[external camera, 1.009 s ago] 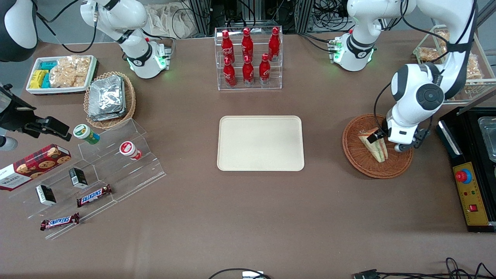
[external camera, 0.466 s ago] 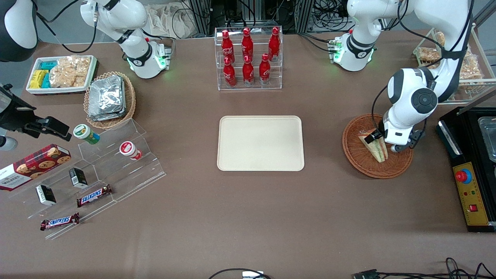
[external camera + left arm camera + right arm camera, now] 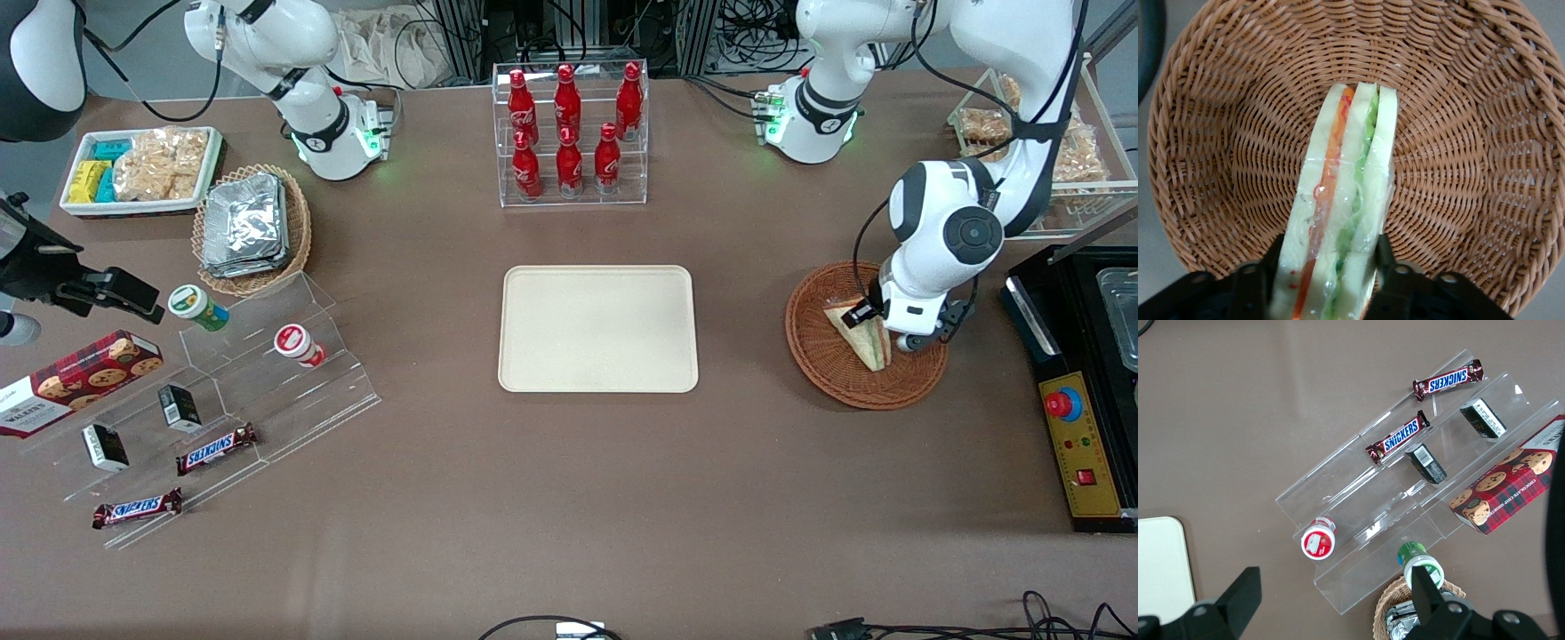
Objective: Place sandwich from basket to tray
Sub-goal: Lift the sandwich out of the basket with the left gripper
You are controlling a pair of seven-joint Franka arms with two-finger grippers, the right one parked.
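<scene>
The sandwich (image 3: 864, 340), a clear-wrapped wedge with orange and green filling, stands on edge in the reddish-brown wicker basket (image 3: 827, 373) toward the working arm's end of the table. My gripper (image 3: 876, 325) reaches down into the basket and is shut on the sandwich's wide end. In the left wrist view both black fingers (image 3: 1386, 267) press the sides of the sandwich (image 3: 1345, 200), and its narrow tip points to the middle of the basket (image 3: 1458, 167). The cream tray (image 3: 597, 329) lies bare at the table's middle, a hand's width from the basket.
A clear rack of red cola bottles (image 3: 569, 133) stands farther from the camera than the tray. A black control box with a red button (image 3: 1080, 427) sits beside the basket at the table's end. Clear acrylic steps with snacks (image 3: 222, 391) and a tan basket of foil packets (image 3: 252, 229) lie toward the parked arm's end.
The working arm's wrist has shifted slightly over the basket. The sandwich has stayed between the fingers in nearly the same spot.
</scene>
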